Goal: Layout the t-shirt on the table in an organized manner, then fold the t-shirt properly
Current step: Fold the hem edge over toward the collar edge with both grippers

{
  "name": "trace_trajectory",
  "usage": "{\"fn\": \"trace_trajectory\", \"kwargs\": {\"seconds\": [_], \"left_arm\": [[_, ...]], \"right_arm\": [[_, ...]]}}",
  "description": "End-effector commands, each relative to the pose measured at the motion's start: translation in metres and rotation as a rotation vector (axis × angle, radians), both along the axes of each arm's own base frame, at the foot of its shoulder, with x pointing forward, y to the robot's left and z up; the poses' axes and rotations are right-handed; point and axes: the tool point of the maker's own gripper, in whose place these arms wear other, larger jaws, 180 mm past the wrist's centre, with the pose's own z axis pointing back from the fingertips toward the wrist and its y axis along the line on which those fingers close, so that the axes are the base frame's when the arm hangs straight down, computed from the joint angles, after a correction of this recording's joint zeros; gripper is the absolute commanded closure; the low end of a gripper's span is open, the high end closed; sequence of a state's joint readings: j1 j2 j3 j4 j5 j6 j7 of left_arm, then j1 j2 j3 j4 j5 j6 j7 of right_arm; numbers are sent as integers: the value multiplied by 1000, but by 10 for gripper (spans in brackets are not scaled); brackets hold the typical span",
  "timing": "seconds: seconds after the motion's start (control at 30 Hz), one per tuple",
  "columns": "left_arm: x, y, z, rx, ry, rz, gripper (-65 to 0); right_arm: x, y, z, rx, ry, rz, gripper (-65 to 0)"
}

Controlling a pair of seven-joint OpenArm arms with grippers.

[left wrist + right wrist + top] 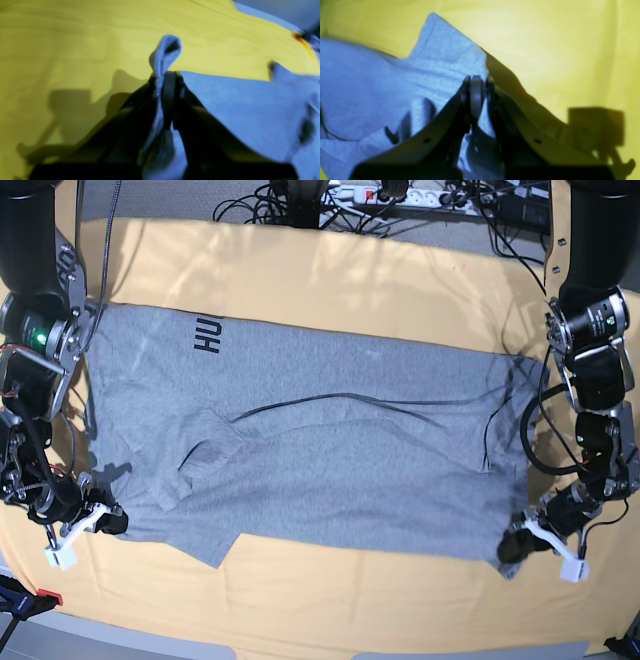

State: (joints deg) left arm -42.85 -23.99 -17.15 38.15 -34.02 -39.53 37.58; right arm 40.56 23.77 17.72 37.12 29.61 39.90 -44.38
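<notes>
The grey t-shirt lies spread sideways across the yellow-orange table, with black lettering near its far left corner. My left gripper, at the near right of the base view, is shut on a pinched corner of the shirt. In the left wrist view a loop of the t-shirt sticks up past the left gripper. At the near left, my right gripper is also shut on the shirt's edge. In the right wrist view the t-shirt bunches behind the right gripper.
A dark fold line runs across the middle of the shirt. Cables and a power strip lie beyond the table's far edge. A red-tipped clamp sits at the near left corner. Bare cloth runs along the front.
</notes>
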Motion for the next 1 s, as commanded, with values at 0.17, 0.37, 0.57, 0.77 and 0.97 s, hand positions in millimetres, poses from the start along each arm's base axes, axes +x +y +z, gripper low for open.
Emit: {"fn": "trace_trajectory", "kwargs": {"seconds": [0.17, 0.37, 0.57, 0.77, 0.97], "left_arm": [[-10, -13, 20, -148, 23, -79, 0], [-34, -29, 26, -277, 95, -210, 0], [-59, -31, 56, -389, 79, -352, 0], [-63, 5, 69, -327, 66, -299, 0], [-67, 21, 72, -301, 70, -273, 0]], "right_arm": [[-12, -4, 14, -18, -66, 13, 0], [-47, 6, 20, -100, -119, 79, 0], [-71, 19, 37, -202, -194, 140, 0], [-70, 21, 58, -242, -249, 153, 0], [-71, 24, 63, -196, -259, 156, 0]]}}
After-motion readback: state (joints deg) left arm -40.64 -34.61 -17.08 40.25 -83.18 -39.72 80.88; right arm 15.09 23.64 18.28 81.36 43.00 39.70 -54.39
